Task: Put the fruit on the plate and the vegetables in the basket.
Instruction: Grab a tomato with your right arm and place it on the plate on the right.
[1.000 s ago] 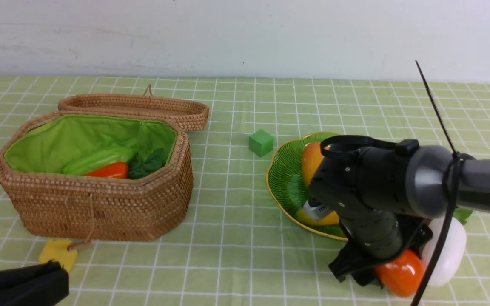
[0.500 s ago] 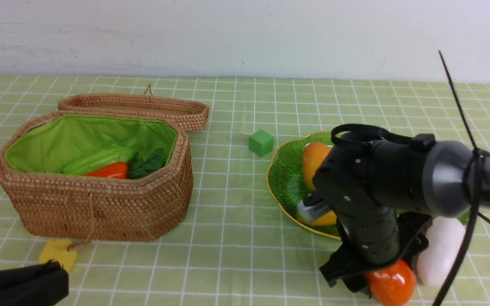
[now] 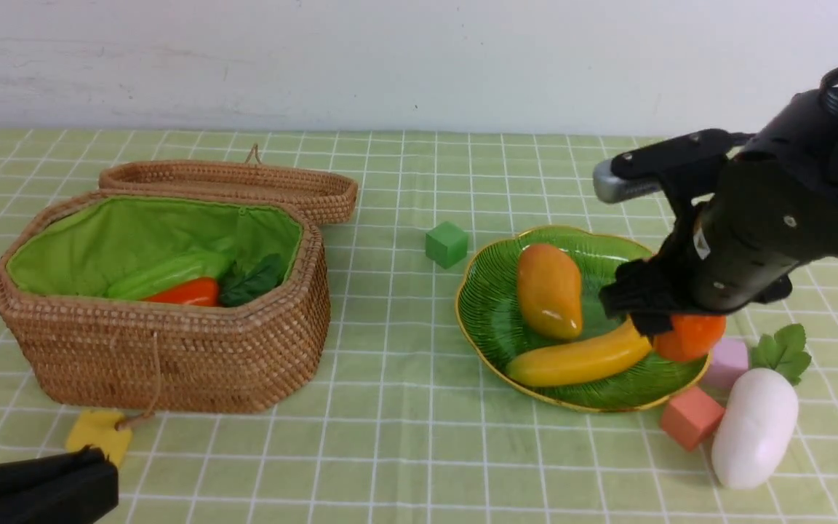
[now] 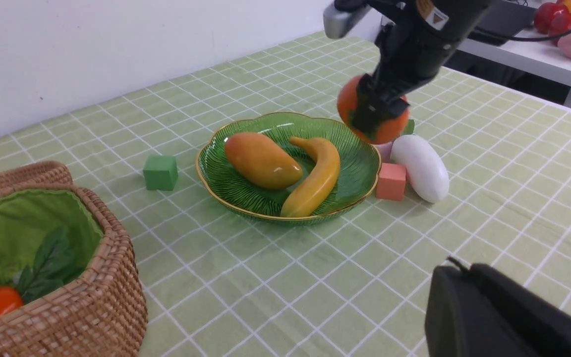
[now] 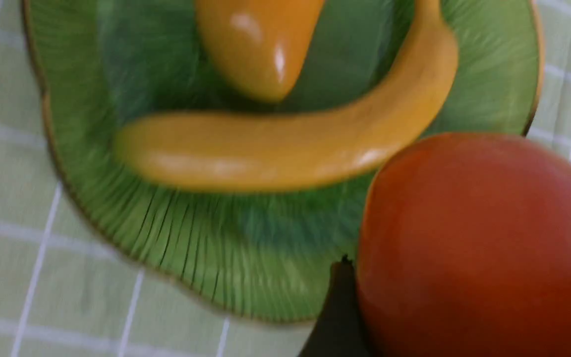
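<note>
My right gripper (image 3: 673, 327) is shut on the orange-red persimmon (image 3: 692, 338) and holds it in the air just above the right rim of the green plate (image 3: 484, 291). The mango (image 3: 550, 291) and the banana (image 3: 579, 358) lie in the plate. In the right wrist view the persimmon (image 5: 484, 238) fills the corner, with one dark finger (image 5: 337, 317) against it. The wicker basket (image 3: 172, 356) stands open at the left with a carrot (image 3: 186, 292) and a light-green pod (image 3: 168, 273) inside. A white radish (image 3: 753, 426) lies right of the plate. My left gripper (image 3: 95, 473) rests shut at the near left.
The basket's lid (image 3: 230, 185) lies open behind it. A green cube (image 3: 447, 244) sits left of the plate. A pink cube (image 3: 728, 362) and a salmon cube (image 3: 689, 416) lie between plate and radish. A yellow tag (image 3: 99, 434) lies before the basket.
My right arm has lifted the persimmon from the table in front of the plate and carried it up and back over the plate's right rim. The left arm has not moved.
</note>
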